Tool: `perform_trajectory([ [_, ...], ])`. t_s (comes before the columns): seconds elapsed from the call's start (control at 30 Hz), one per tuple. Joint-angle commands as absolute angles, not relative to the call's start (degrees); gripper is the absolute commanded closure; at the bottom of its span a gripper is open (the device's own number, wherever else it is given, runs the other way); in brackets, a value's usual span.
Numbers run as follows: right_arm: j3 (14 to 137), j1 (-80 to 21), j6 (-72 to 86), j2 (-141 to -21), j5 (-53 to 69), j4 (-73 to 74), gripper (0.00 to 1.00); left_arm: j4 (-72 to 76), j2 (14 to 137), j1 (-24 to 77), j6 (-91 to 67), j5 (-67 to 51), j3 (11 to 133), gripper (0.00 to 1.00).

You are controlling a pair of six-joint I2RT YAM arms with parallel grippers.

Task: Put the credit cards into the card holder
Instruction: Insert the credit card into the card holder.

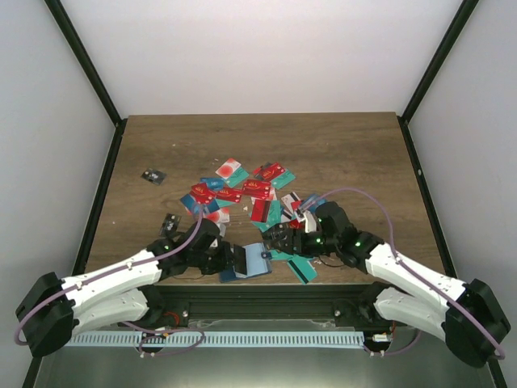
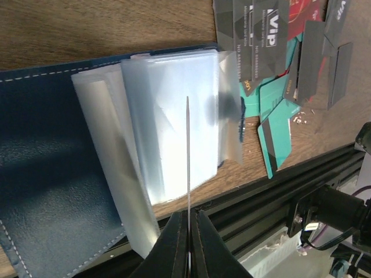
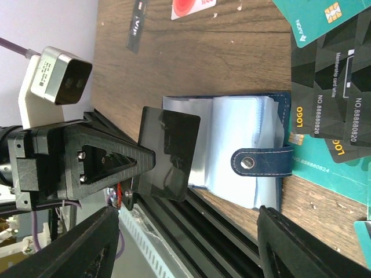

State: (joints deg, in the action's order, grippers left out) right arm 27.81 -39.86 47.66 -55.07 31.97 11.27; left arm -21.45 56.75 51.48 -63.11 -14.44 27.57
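Card holder is lying open at the near edge of the table, between both grippers, its clear sleeves facing up and its snap strap reaching across them. Left gripper is pinching a black card, fingers pressed together on its edge, holding it upright just over the sleeves. Right gripper is hovering above the holder, fingers spread wide, gripping nothing. Other credit cards are lying scattered mid-table, beyond the holder.

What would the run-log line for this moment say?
left gripper: shut on black card, over open card holder | right gripper: open, empty
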Motion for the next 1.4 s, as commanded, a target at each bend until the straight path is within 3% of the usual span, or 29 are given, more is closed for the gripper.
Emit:
perform_trajectory([
  [0.0,27.43,-39.46,45.66,-57.82,32.26,10.02,0.34,-17.94,57.10,51.12,-62.06,-15.34,25.75,0.96],
  [0.53,27.93,-39.51,42.95,-68.15,31.34,7.77,0.56,-16.63,58.30,50.97,-62.18,-14.15,23.14,0.96],
  [1.37,29.47,-39.46,39.40,-81.60,33.85,2.80,0.64,-11.05,62.76,50.78,-61.53,-15.10,21.33,0.96],
])
